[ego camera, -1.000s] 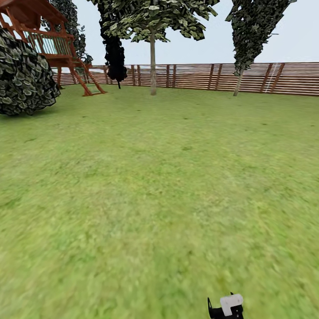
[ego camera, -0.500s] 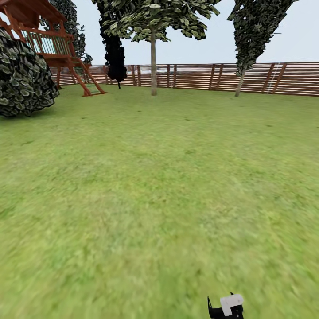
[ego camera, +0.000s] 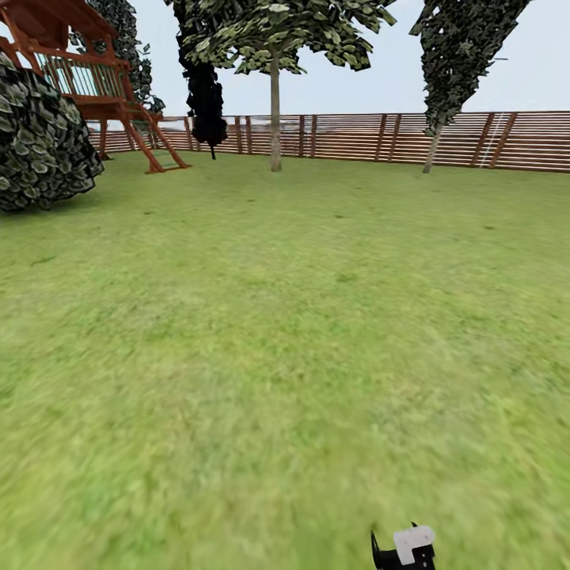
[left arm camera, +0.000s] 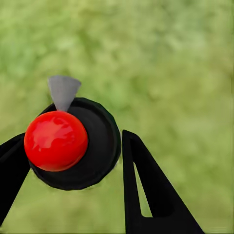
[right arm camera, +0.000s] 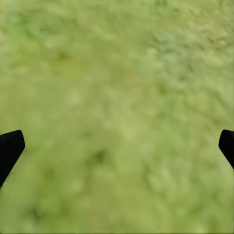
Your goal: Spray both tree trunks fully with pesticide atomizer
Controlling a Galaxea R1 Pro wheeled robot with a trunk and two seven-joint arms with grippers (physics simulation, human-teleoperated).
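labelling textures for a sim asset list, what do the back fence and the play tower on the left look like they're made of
The fence looks like stained wood: reddish-brown horizontal slats on darker upright posts, matte with no shine. The play tower seems to be the same kind of wood, in a warmer orange-red tone, with angled brace legs and railing bars. Both are far off, so no grain is visible.

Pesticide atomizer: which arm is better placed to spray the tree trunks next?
Left, probably: the pesticide atomizer sits between the left fingers, while the right fingers are spread open over grass, holding nothing.
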